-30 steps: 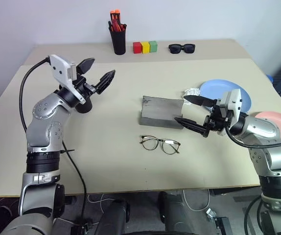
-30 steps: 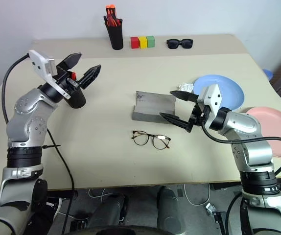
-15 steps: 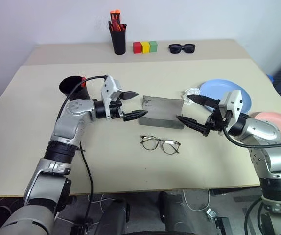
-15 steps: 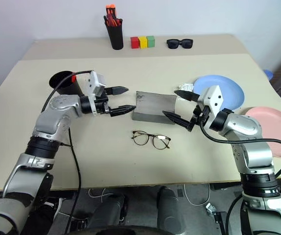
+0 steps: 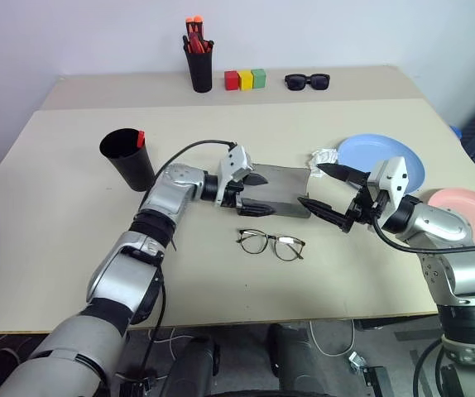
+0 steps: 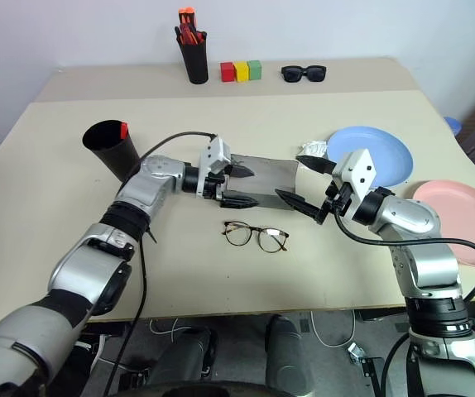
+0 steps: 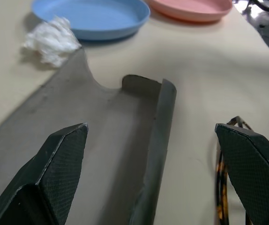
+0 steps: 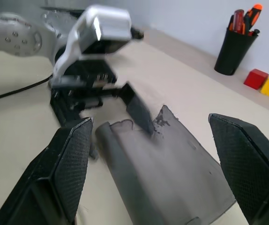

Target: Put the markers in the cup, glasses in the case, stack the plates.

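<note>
I am looking across the table [image 5: 72, 273] from my left: the cup [image 5: 127, 158] is standing upright near the far left, a red cap showing at its rim. Next comes my left gripper [image 5: 256, 190], fingers spread wide and holding nothing, pointing rightward over the left end of the case [image 5: 285, 188]. The case is lying open, its long axis running left to right between my two grippers. Just in front of it, apart from it, the glasses [image 5: 271, 244] are lying flat with their long axis parallel to the case. I judge the left gripper nearer the case, while the glasses sit about midway, slightly toward me from both. Further right, my right gripper [image 5: 330, 194] is hanging at the case's right end, fingers also wide apart and empty. Beyond it the blue plate [image 5: 403, 160] and the pink plate [image 5: 469, 201] are lying side by side, unstacked. The left wrist view is showing the case's rolled inner lip and one temple of the glasses; the head views are showing the wider layout.
</note>
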You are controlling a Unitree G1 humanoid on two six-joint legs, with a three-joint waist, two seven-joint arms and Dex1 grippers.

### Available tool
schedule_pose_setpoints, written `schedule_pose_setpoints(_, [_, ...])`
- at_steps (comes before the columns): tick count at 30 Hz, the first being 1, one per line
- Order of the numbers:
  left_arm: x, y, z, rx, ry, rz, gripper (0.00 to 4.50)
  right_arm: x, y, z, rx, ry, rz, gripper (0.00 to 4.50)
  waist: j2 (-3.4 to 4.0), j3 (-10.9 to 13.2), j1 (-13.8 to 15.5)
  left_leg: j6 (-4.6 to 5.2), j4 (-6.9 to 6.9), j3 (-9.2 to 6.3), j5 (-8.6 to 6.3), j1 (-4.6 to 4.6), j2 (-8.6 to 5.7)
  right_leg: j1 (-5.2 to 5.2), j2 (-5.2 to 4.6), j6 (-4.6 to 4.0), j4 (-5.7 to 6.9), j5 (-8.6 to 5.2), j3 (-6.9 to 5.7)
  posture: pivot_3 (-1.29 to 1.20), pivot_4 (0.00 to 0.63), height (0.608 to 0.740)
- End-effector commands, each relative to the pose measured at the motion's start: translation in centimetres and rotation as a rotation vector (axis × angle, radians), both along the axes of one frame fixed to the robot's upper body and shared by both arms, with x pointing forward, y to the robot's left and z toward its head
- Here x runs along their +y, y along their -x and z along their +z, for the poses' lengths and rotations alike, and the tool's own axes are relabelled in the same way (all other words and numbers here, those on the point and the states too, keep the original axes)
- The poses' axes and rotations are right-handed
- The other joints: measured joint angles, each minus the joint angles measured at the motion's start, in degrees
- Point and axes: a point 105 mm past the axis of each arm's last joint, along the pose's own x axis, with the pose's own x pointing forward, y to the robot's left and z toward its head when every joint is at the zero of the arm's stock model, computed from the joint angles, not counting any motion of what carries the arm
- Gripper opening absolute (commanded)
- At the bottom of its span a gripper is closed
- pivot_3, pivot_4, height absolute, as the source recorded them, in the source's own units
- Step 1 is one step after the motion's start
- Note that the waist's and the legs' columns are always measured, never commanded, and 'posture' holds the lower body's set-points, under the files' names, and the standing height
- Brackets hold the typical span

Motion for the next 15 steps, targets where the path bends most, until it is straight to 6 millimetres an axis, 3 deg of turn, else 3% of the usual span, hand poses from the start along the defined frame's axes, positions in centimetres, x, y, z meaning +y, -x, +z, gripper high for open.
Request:
schedule_pose_setpoints(1, [-0.5,-0.4,0.3,-0.039,-0.04,-0.015,4.45,0.2,0.8,1.2,-0.062,0.0,0.004,4.04,0.0,0.0,0.11,0.0,0.01,0.0,0.0,-0.01,-0.01,0.0,0.0,0.0,0.0,0.0,0.0,0.0,0.15,0.74])
schedule_pose_setpoints(3, [-0.7,-0.7,0.1,-0.054,-0.055,-0.005,4.45,0.1,0.9,1.3,-0.066,0.001,-0.005,4.04,0.0,0.0,0.17,0.0,0.05,-0.01,0.0,-0.03,-0.01,0.0,0.0,0.01,0.0,0.0,0.0,0.0,0.15,0.74])
schedule_pose_setpoints(5, [-0.7,-0.9,-0.3,-0.074,-0.087,0.005,3.94,-0.1,1.0,1.4,-0.072,0.003,-0.018,4.04,-0.01,0.0,0.18,0.01,0.08,0.0,0.0,-0.04,-0.02,0.01,-0.01,0.03,0.0,0.01,0.0,0.0,0.15,0.74])
schedule_pose_setpoints(7, [-0.8,-0.9,-0.8,-0.082,-0.109,0.002,3.14,-0.3,1.0,1.5,-0.075,0.005,-0.028,4.04,-0.01,0.0,0.15,0.01,0.07,0.0,0.0,-0.02,-0.02,0.02,-0.01,0.04,0.0,0.01,0.0,0.0,0.15,0.74])
schedule_pose_setpoints(13, [-1.0,-0.7,-0.6,-0.056,-0.107,-0.025,0.05,-0.6,1.4,1.3,-0.071,0.015,-0.043,4.04,0.0,0.0,0.15,0.02,0.07,0.0,-0.01,-0.02,-0.02,0.02,-0.01,0.04,0.0,0.01,0.0,0.0,0.15,0.74])
schedule_pose_setpoints(15, [-0.4,-0.5,-0.5,-0.035,-0.134,-0.045,0.05,-0.6,1.5,1.0,-0.068,0.017,-0.046,4.04,-0.01,0.0,0.14,0.02,0.07,0.0,-0.01,-0.02,-0.02,0.02,-0.01,0.04,0.0,0.01,0.0,0.0,0.15,0.74])
